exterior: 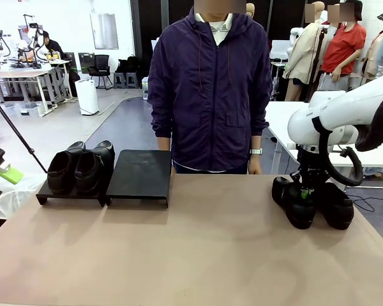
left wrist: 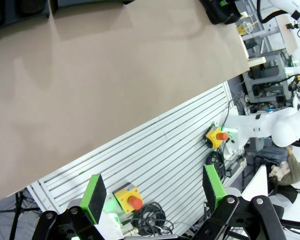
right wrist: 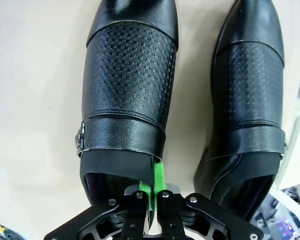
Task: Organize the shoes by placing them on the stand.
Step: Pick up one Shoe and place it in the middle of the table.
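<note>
**Third shoe gripped, lift comes next**

My right hand (right wrist: 156, 182) is clamped shut on the back rim of one shoe (right wrist: 130, 75). The shoe sits on the bench (exterior: 198, 255) on my right side, just beside its mate (right wrist: 250, 85). It's glossy black with a grid-textured top and a buckle strap. Next, I'd say: lift it and carry it across to the bare half of the stand (exterior: 140, 175) (two other shoes (exterior: 64, 171) already sit there). My left hand (left wrist: 154, 192) hangs open, holding nothing.

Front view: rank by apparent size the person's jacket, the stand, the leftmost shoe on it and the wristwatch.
Largest to smallest:
1. purple jacket
2. stand
3. leftmost shoe
4. wristwatch
All lie about equally far from the camera, so nearness barely skews this.
</note>
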